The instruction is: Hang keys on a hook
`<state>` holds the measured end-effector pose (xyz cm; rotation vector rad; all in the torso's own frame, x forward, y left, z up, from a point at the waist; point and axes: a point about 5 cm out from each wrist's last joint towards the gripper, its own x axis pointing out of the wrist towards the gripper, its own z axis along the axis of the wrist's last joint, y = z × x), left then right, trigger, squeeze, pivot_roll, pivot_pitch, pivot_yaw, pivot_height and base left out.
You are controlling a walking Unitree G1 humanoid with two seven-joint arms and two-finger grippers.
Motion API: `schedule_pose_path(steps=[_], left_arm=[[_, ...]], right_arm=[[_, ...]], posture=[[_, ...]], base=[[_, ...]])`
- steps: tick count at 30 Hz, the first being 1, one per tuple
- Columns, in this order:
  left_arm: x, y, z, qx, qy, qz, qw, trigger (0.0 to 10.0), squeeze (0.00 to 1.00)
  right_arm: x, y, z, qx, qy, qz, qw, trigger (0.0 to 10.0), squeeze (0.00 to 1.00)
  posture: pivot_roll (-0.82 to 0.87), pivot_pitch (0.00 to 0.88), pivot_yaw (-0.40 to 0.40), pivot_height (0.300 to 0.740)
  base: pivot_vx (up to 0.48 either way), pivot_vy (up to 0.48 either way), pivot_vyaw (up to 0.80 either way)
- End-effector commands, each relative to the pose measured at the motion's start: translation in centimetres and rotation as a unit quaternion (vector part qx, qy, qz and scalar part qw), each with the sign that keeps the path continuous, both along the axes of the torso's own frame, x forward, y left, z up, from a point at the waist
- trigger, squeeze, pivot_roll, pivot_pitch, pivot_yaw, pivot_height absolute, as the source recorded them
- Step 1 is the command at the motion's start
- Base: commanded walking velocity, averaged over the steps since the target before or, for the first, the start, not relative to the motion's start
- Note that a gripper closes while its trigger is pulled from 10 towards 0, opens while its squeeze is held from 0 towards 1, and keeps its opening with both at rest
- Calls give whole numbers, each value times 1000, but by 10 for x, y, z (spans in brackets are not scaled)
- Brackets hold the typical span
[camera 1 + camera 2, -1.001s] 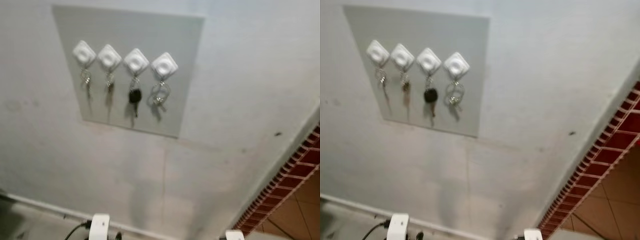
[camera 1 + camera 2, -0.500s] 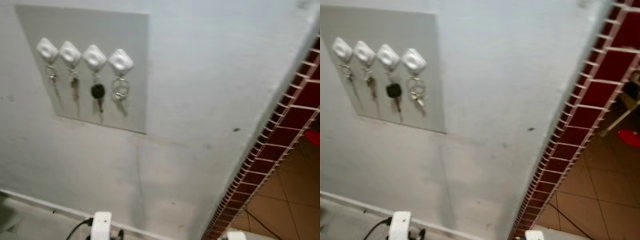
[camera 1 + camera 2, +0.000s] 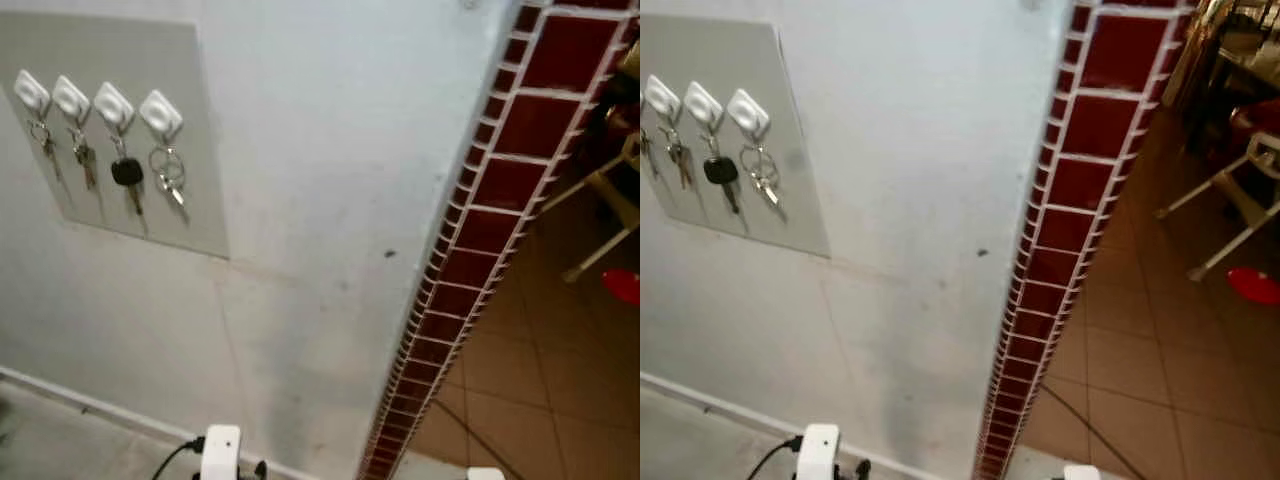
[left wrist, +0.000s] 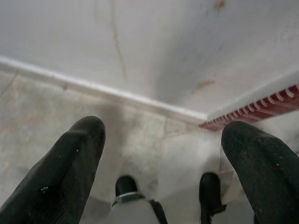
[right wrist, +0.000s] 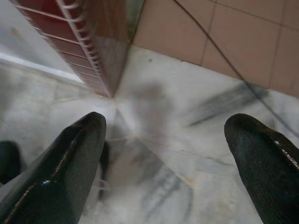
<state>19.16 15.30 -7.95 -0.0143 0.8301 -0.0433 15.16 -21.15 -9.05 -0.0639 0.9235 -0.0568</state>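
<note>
View has swung right since a second ago: keys (image 3: pixel 165 172) hang on their hooks (image 3: pixel 160 113), high above both idle arms. Left gripper (image 4: pixel 161 158) and right gripper (image 5: pixel 168 163) spread wide, empty, pointing floorward. Hanging appears complete.

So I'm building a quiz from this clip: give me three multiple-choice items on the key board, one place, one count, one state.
1. Where does the black-headed key hang?
A. first hook from the left
B. third hook from the left
C. fourth hook from the left

2. How many white hooks are on the grey board?
A. two
B. four
C. six

3. How is the left tool?
A. open, empty
B. shut on a key
C. shut, empty

Answers: 1 B, under the third hook. 2 B, four in a row. 3 A, fingers apart, floor between.
</note>
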Motion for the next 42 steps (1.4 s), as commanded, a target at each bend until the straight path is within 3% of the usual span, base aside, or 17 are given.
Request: schedule_pose_path(steps=[1,15,42], left_arm=[[0,6,0,7,1,1,1000,10000,0],[0,6,0,8,2,-1,1000,10000,0],[0,6,0,-8,2,19,1000,10000,0]], right_arm=[[3,6,0,8,-4,2,1000,10000,0],[3,6,0,6,-3,-1,1000,10000,0],[2,3,-1,-10,10,-11,1000,10000,0]], posture=[[-1,0,-36,740],[-3,0,-37,740],[-10,0,-32,740]], base=[[0,-300,0],[0,-287,0],[0,0,0]])
